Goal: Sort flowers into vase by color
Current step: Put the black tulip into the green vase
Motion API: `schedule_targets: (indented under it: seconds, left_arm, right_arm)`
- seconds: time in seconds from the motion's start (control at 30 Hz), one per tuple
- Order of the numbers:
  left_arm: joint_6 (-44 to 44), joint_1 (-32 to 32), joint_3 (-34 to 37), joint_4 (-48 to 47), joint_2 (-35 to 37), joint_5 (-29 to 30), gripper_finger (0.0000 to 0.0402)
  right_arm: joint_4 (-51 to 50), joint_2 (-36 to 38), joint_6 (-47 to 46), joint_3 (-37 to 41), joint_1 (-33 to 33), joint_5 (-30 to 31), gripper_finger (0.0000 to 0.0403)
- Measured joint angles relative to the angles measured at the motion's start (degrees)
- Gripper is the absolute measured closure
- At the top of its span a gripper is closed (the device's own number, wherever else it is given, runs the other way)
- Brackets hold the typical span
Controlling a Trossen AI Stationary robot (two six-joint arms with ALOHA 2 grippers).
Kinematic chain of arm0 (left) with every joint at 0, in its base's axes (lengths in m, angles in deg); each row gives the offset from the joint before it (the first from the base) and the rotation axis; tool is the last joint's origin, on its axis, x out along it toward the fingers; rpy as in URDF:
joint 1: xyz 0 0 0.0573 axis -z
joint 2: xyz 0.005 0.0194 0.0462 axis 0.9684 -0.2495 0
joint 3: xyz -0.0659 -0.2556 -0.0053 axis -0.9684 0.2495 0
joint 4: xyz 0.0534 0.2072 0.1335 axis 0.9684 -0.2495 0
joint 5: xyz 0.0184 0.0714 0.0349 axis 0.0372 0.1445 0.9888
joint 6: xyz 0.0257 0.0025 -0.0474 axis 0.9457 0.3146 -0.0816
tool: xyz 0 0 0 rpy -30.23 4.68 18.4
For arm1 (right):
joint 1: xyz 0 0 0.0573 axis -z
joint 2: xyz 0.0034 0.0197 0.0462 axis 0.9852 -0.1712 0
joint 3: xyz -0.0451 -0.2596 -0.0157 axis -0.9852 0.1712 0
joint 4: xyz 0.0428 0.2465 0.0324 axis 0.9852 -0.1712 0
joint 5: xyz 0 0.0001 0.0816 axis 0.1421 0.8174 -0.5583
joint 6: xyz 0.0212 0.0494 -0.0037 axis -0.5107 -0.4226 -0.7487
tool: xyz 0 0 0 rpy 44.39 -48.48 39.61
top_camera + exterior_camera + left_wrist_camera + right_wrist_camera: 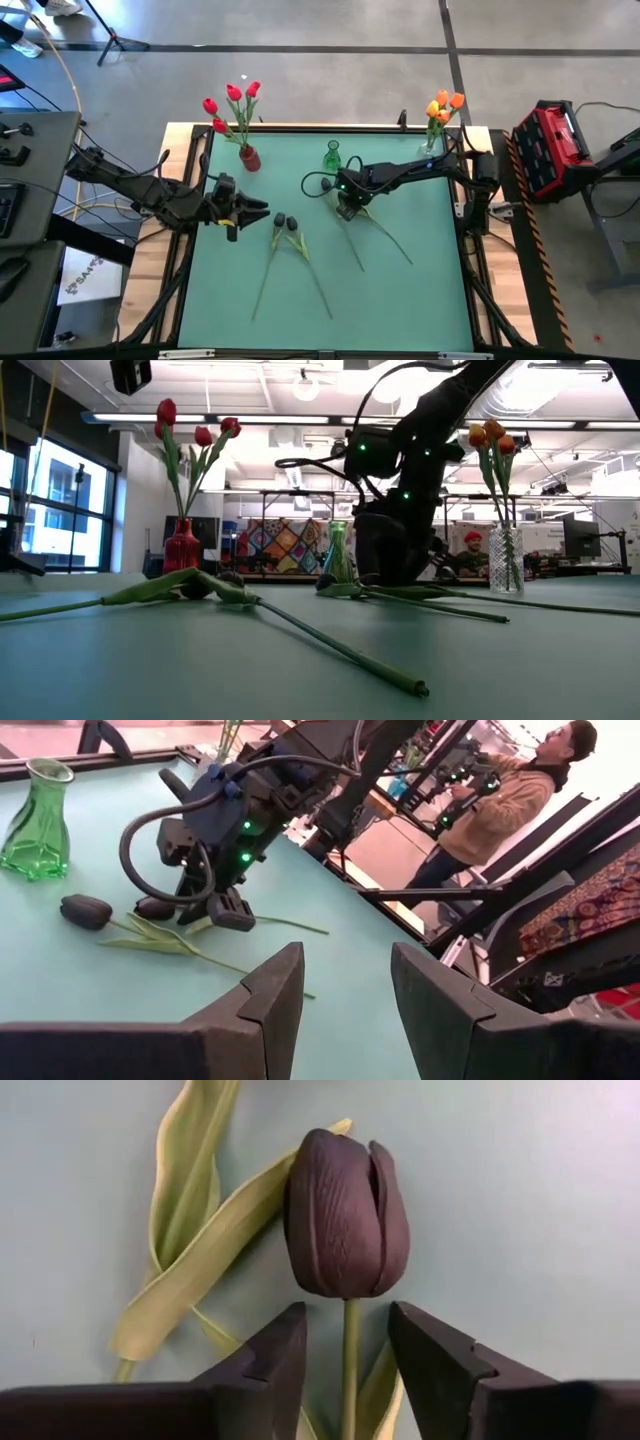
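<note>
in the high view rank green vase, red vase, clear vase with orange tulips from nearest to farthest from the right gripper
Measured from the right gripper, down over a black tulip:
1. Green vase, just behind it, mid table.
2. Clear vase with orange tulips, back right corner.
3. Red vase, back left.
Two and three are close.

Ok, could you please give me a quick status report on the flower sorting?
Right tool open, straddling stem of black tulip lying on table. Left tool open, waiting near two more black tulips. Green vase empty. Nothing in the way.
</note>
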Motion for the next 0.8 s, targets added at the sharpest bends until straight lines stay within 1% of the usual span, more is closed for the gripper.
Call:
schedule_targets:
  seconds: [0.1,0.2,0.27,0.3,0.43,0.57,0.67,0.8]
  left_arm:
    - [-0.4,0.5,0.0,0.0,0.0,-0.1,0.0262]
    - [-0.4,0.7,0.0,0.0,0.0,-0.1,0.0262]
    - [-0.4,0.7,0.0,0.0,0.0,-0.4,0.0262]
    - [-0.4,0.7,0.0,0.0,0.0,-0.5,0.0262]
    - [-0.4,0.7,0.0,0.0,0.0,-0.5,0.0262]
    - [-0.4,0.7,0.0,0.0,0.0,-0.6,0.0262]
    - [-0.5,0.7,0.0,-0.1,0.0,-1.2,0.0262]
    - [-0.5,0.7,0.0,-0.1,0.0,-1.4,0.0262]
  right_arm:
    - [0.1,0.4,-0.9,0.1,0.1,-0.4,0.0293]
    - [0.2,0.7,-1.5,-0.2,0.2,-1.8,0.0346]
    - [0.6,1.0,-1.6,-0.8,0.0,-3.8,0.0383]
    - [0.8,1.4,-1.9,-1.2,-0.1,-4.3,0.0393]
    - [5.4,3.0,-4.5,-2.3,-0.4,-5.4,0.0392]
    - [16.8,5.4,-8.0,-2.8,-0.4,-4.4,0.0399]
    - [24.8,7.6,-8.9,-2.9,-0.4,-0.4,0.0401]
    - [33.6,11.4,-2.5,-2.9,-0.4,7.9,0.0401]
